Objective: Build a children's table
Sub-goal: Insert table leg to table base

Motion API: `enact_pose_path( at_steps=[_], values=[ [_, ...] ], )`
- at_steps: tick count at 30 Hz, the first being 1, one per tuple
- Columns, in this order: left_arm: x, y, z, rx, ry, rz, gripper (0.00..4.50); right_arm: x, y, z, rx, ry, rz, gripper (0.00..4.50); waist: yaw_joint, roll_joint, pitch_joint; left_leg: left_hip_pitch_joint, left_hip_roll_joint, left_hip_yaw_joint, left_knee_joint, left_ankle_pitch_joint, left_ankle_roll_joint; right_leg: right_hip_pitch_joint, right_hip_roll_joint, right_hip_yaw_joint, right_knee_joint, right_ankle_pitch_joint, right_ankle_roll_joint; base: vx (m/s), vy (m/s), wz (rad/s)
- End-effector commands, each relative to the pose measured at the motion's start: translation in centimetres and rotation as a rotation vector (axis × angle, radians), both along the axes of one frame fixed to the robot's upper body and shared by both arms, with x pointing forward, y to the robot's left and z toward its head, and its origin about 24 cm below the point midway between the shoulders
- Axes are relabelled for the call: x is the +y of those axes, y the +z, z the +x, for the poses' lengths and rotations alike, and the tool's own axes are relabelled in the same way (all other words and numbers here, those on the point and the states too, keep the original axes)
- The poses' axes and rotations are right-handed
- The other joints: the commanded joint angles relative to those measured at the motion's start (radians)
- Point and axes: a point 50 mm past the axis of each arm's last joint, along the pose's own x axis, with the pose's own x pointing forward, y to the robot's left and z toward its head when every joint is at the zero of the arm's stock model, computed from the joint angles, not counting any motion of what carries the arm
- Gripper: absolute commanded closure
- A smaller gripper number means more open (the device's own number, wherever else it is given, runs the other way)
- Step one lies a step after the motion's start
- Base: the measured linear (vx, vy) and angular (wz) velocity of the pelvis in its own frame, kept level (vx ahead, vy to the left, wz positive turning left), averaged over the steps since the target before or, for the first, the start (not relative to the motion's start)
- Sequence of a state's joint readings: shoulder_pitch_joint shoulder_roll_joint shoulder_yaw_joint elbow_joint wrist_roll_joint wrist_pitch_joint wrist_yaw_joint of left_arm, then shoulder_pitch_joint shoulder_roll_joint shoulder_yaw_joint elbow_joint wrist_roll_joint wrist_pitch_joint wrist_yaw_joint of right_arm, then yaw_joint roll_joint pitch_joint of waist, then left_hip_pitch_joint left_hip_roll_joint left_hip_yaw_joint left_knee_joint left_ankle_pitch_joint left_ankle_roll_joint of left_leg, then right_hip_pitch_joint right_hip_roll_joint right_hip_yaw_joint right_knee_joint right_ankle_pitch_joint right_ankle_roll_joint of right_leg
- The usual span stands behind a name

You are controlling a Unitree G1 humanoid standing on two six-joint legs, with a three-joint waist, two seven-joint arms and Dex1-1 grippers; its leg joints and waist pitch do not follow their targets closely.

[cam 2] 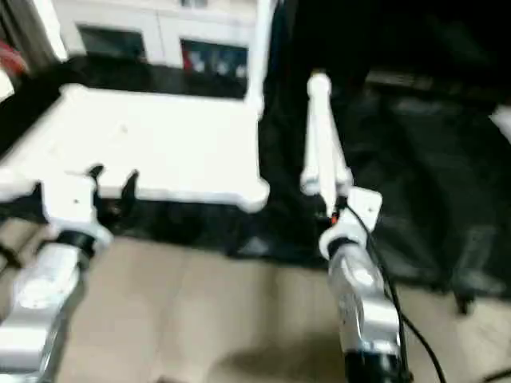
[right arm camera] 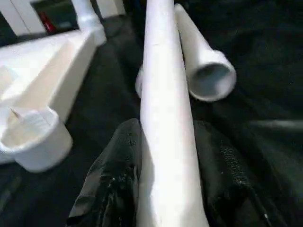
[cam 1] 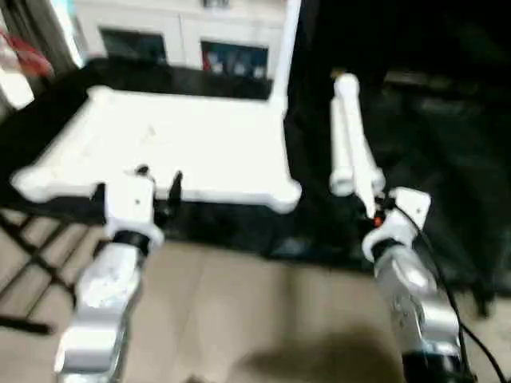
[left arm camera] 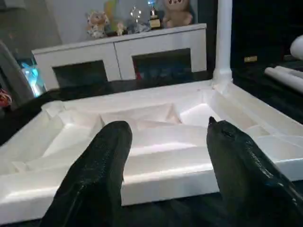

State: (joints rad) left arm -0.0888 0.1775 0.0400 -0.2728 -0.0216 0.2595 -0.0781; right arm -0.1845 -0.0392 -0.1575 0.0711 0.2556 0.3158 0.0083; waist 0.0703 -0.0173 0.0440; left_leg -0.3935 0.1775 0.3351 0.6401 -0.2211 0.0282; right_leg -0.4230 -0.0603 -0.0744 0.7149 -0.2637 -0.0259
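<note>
The children's table top (cam 1: 176, 140) lies upside down on a black surface, its ribbed underside (left arm camera: 156, 118) facing up. One white leg (cam 1: 285, 48) stands upright in its far right corner socket. My left gripper (cam 1: 137, 189) hovers open just before the top's near edge, with nothing between its fingers (left arm camera: 102, 156). To the right, my right gripper (cam 1: 375, 206) is shut on a long white leg (right arm camera: 163, 104) that points away from me. A second leg (right arm camera: 206, 71) lies beside it, open end showing. The top's near right corner socket (right arm camera: 33, 142) is unfilled.
A white cabinet with glass doors (cam 1: 184, 36) stands behind the work, with toys on top (left arm camera: 177, 12). Black cloth (cam 1: 447, 144) covers the surface to the right. Beige floor (cam 1: 255, 311) lies under my forearms. Black stand legs (cam 1: 32, 247) show at the left.
</note>
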Motion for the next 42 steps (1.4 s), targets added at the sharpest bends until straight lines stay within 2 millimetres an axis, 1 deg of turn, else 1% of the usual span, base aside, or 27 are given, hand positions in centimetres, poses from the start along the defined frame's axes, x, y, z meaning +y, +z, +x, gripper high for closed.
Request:
enact_pose_path(
  at_steps=[1, 2, 3, 4, 6, 10, 13, 16, 19, 20, 21, 22, 23, 25, 26, 27, 28, 30, 32, 33, 34, 35, 36, 37, 39, 41, 42],
  values=[
    [-0.1, -0.4, 0.2, 0.024, 0.016, -0.033, 1.56, -1.0, 1.6, 0.2, -0.058, -0.015, -0.035, 3.22, -0.015, 0.009, -0.064, 0.045, 0.1, -0.107, -0.131, -0.366, -0.062, 0.008, -0.065, 0.04, -0.089, 0.036, -0.076, -0.094, -0.063, -0.07],
    [0.1, -0.4, 0.3, 0.022, 0.03, -0.038, 1.56, -0.9, 1.8, 0.2, -0.065, 0.003, -0.034, 3.22, 0.013, -0.029, -0.053, 0.006, -0.013, -0.104, 0.048, -0.269, 0.006, 0.027, -0.167, 0.106, -0.214, -0.214, -0.019, -0.079, -0.091, -0.03],
    [0.1, -0.5, 0.4, 0.03, 0.035, -0.039, 1.56, -0.9, 2.1, 0.3, -0.076, 0.014, -0.042, 3.22, 0.02, -0.033, -0.045, -0.038, 0.007, -0.163, 0.028, -0.107, 0.016, 0.071, -0.192, 0.121, -0.212, -0.445, 0.078, -0.079, -0.091, -0.03],
    [0.1, -0.4, 0.5, 0.019, 0.023, -0.039, 1.56, -0.8, 2.3, 0.4, -0.083, 0.023, -0.049, 3.22, 0.025, -0.027, -0.038, -0.048, 0.005, -0.176, 0.011, -0.078, 0.004, 0.073, -0.179, 0.103, -0.216, -0.542, 0.124, -0.061, -0.077, -0.17],
    [-0.1, -0.4, 0.6, 0.011, 0.011, -0.052, 1.56, -0.6, 2.6, 0.6, -0.092, 0.035, -0.062, 3.22, 0.017, -0.005, -0.045, 0.012, 0.04, -0.203, -0.075, -0.215, -0.05, 0.046, -0.097, 0.047, -0.201, -0.533, 0.136, -0.054, -0.044, -0.23],
    [0.0, -0.7, 0.5, 0.02, 0.016, -0.069, 1.56, -0.2, 2.7, 0.6, -0.091, 0.068, -0.088, 3.22, -0.021, 0.013, -0.024, 0.083, 0.08, -0.228, -0.137, -0.56, -0.079, 0.078, -0.091, 0.018, -0.222, -0.454, -0.004, 0.0, 0.0, 0.0],
    [-0.1, -0.9, 0.4, 0.027, 0.007, -0.079, 1.56, 0.3, 3.1, 0.7, -0.094, 0.098, -0.133, 3.22, -0.047, 0.015, 0.004, 0.144, 0.081, -0.223, -0.149, -0.783, -0.101, 0.087, -0.073, -0.026, -0.248, -0.579, -0.011, 0.0, 0.0, 0.0],
    [-0.1, -1.1, 0.3, 0.03, 0.007, -0.084, 1.56, 0.4, 3.2, 0.8, -0.098, 0.103, -0.131, 3.22, -0.063, 0.015, -0.005, 0.145, 0.077, -0.222, -0.167, -0.79, -0.116, 0.111, -0.088, 0.001, -0.219, -0.482, -0.055, 0.025, 0.005, -0.02],
    [0.0, -1.3, 0.2, 0.035, 0.011, -0.098, 1.56, 0.5, 3.4, 0.8, -0.106, 0.108, -0.108, 3.22, -0.013, -0.019, -0.026, 0.051, 0.01, -0.183, -0.063, -0.263, 0.017, 0.203, -0.174, 0.095, -0.28, -0.632, -0.109, 0.13, 0.001, -0.05],
    [0.2, -1.4, 0.2, 0.038, 0.012, -0.1, 1.56, 0.7, 3.6, 0.8, -0.111, 0.121, -0.105, 3.22, -0.004, 0.002, -0.037, 0.076, 0.01, -0.174, -0.055, -0.16, 0.006, 0.196, -0.133, 0.13, -0.278, -0.618, -0.134, 0.138, 0.01, -0.02],
    [0.3, -1.4, 0.1, 0.039, 0.012, -0.1, 1.56, 0.7, 3.6, 0.7, -0.112, 0.125, -0.105, 3.22, 0.0, 0.01, -0.039, 0.122, 0.038, -0.173, -0.119, -0.126, -0.055, 0.164, -0.042, 0.084, -0.222, -0.406, -0.133, 0.138, 0.01, -0.02],
    [0.4, -1.6, 0.1, 0.045, 0.01, -0.101, 1.56, 0.8, 3.6, 0.7, -0.111, 0.133, -0.103, 3.22, -0.02, 0.026, -0.043, 0.227, 0.102, -0.205, -0.152, -0.128, -0.093, 0.081, -0.005, 0.056, -0.156, -0.283, -0.1, 0.186, 0.013, -0.22],
    [0.5, -1.7, 0.0, 0.051, 0.009, -0.102, 1.56, 0.9, 3.6, 0.6, -0.109, 0.138, -0.106, 3.22, -0.048, 0.016, -0.048, 0.313, 0.204, -0.266, -0.171, -0.086, -0.146, -0.033, -0.033, 0.015, -0.041, -0.151, -0.023, 0.236, -0.004, -0.45],
    [0.8, -2.4, -0.3, 0.074, -0.003, -0.082, 1.56, 1.0, 3.5, 0.5, -0.109, 0.148, -0.117, 3.22, -0.056, 0.003, -0.052, 0.308, 0.191, -0.242, -0.162, 0.066, -0.151, -0.068, -0.055, -0.003, -0.005, -0.037, 0.024, 0.241, -0.019, -0.5],
    [0.9, -2.6, -0.4, 0.08, -0.005, -0.078, 1.56, 1.0, 3.5, 0.5, -0.111, 0.152, -0.121, 3.22, -0.07, -0.021, -0.059, 0.258, 0.023, -0.218, -0.103, 0.138, 0.116, -0.04, -0.078, 0.026, -0.092, 0.135, 0.006, 0.237, -0.066, -0.33],
    [1.0, -2.7, -0.5, 0.083, -0.005, -0.078, 1.56, 1.0, 3.5, 0.5, -0.112, 0.154, -0.123, 3.22, -0.042, -0.091, -0.08, 0.129, -0.116, -0.142, -0.038, -0.044, 0.145, 0.149, -0.083, 0.129, -0.13, 0.129, -0.081, 0.237, -0.066, -0.33],
    [1.1, -2.8, -0.6, 0.085, -0.005, -0.078, 1.56, 1.1, 3.5, 0.5, -0.112, 0.157, -0.124, 3.22, -0.01, -0.092, -0.076, 0.067, -0.143, -0.149, 0.051, -0.179, 0.135, 0.209, -0.175, 0.223, -0.173, 0.144, -0.21, 0.251, -0.048, 0.05],
    [1.3, -3.0, -0.6, 0.09, -0.007, -0.07, 1.56, 1.2, 3.5, 0.5, -0.112, 0.158, -0.122, 3.22, -0.004, -0.089, -0.069, -0.031, -0.082, -0.226, 0.142, -0.11, 0.03, 0.256, -0.195, 0.246, -0.152, 0.392, -0.423, 0.258, -0.004, 0.2],
    [1.6, -3.1, -0.6, 0.095, -0.018, -0.054, 1.56, 1.2, 3.6, 0.6, -0.113, 0.159, -0.125, 3.22, 0.006, -0.044, -0.065, -0.079, -0.018, -0.276, 0.105, 0.057, -0.056, 0.248, -0.192, 0.176, -0.155, 0.585, -0.437, 0.159, 0.007, 0.06],
    [1.6, -3.1, -0.6, 0.095, -0.021, -0.052, 1.56, 1.2, 3.7, 0.6, -0.113, 0.159, -0.127, 3.22, 0.006, -0.026, -0.058, -0.069, -0.007, -0.277, 0.051, 0.128, -0.043, 0.224, -0.151, 0.126, -0.164, 0.505, -0.393, 0.07, 0.007, 0.01],
    [1.7, -3.1, -0.6, 0.095, -0.026, -0.049, 1.56, 1.2, 3.7, 0.6, -0.113, 0.159, -0.127, 3.22, -0.011, 0.023, -0.049, -0.016, -0.006, -0.26, -0.076, 0.262, 0.016, 0.209, -0.024, 0.024, -0.167, 0.204, -0.248, -0.156, -0.005, -0.04],
    [1.7, -3.1, -0.6, 0.095, -0.031, -0.045, 1.56, 1.2, 3.7, 0.5, -0.113, 0.16, -0.127, 3.22, -0.024, 0.071, -0.047, 0.055, 0.025, -0.302, -0.11, 0.124, 0.023, 0.144, 0.048, -0.025, -0.093, 0.007, -0.15, 0.0, 0.0, 0.0],
    [1.7, -3.0, -0.6, 0.093, -0.036, -0.04, 1.56, 1.2, 3.7, 0.5, -0.112, 0.16, -0.127, 3.22, -0.054, 0.051, -0.06, 0.149, 0.127, -0.387, -0.107, -0.141, 0.193, 0.037, 0.024, 0.0, 0.042, -0.194, -0.008, 0.0, 0.0, 0.0],
    [1.7, -3.0, -0.5, 0.094, -0.044, -0.036, 1.56, 1.2, 3.7, 0.4, -0.11, 0.158, -0.128, 3.22, -0.054, 0.051, -0.06, 0.149, 0.127, -0.387, -0.107, -0.141, 0.193, 0.037, 0.024, 0.0, 0.042, -0.194, -0.008, 0.173, 0.046, -0.07],
    [1.5, -2.8, -0.4, 0.083, -0.084, -0.026, 1.56, 0.8, 3.7, 0.3, -0.107, 0.143, -0.135, 3.22, -0.057, 0.037, -0.063, 0.168, 0.109, -0.366, -0.089, -0.008, 0.357, -0.026, 0.003, 0.015, 0.067, -0.083, 0.107, 0.195, 0.022, 0.09],
    [1.4, -2.7, -0.3, 0.078, -0.095, -0.027, 1.56, 0.8, 3.7, 0.3, -0.106, 0.14, -0.138, 3.22, -0.056, 0.009, -0.048, 0.13, 0.104, -0.312, -0.118, 0.037, 0.4, -0.032, -0.014, 0.033, 0.05, 0.019, 0.105, 0.132, -0.024, 0.0],
    [0.8, -2.2, -0.3, 0.053, -0.146, -0.006, 1.56, 0.4, 3.8, 0.3, -0.105, 0.126, -0.151, 3.22, -0.049, -0.024, -0.034, 0.096, 0.052, -0.249, -0.115, -0.101, 0.323, -0.003, -0.041, 0.064, -0.059, 0.113, 0.027, 0.119, -0.05, -0.01]
  ],
)
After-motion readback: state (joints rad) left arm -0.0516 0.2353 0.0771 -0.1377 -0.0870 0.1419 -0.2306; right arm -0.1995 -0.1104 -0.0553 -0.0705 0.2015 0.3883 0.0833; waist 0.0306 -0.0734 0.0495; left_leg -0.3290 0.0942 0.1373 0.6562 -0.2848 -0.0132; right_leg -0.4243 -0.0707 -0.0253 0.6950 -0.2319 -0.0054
